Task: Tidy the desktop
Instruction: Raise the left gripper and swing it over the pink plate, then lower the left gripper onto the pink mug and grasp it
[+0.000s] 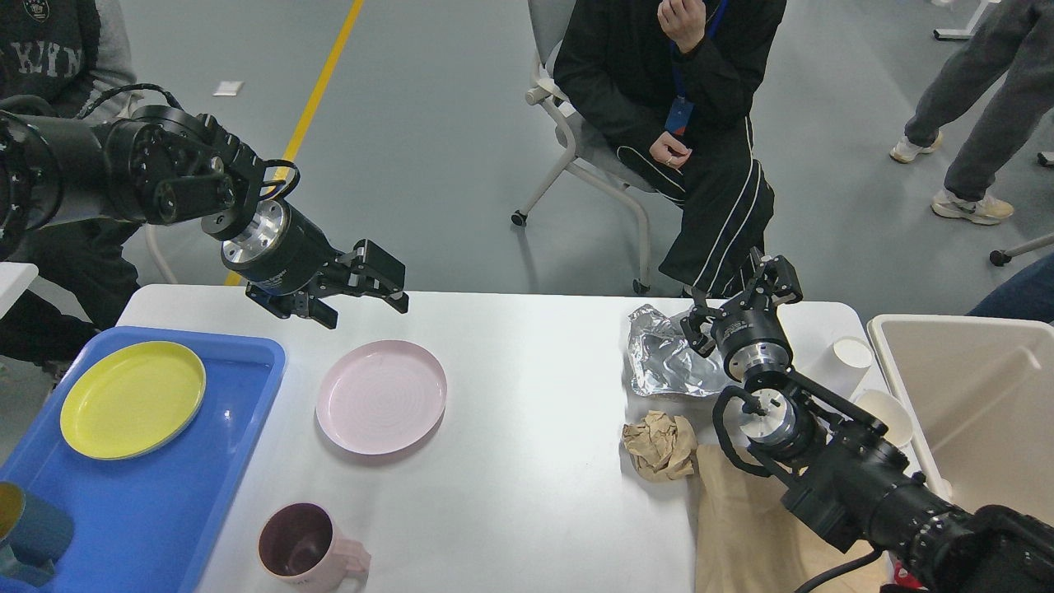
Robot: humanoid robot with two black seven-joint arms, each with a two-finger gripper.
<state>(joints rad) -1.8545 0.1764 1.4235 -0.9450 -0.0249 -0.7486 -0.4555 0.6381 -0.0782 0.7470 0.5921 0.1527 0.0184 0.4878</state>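
Observation:
The white desktop [527, 445] holds a pink plate [381, 397], a pink mug [300, 548] with a dark inside, crumpled silver foil [663, 362], a crumpled brown paper ball [659, 445] and a flat brown paper sheet [741, 527]. My left gripper [368, 309] is open and empty, hovering just behind the pink plate. My right gripper [741, 306] is open and empty, raised over the foil's right edge near the table's far side.
A blue tray [222, 461] at the left holds a yellow plate [132, 399] and a blue cup [33, 531]. A beige bin [893, 362] stands at the right, with two white paper cups [850, 354] beside it. People sit and stand beyond the table.

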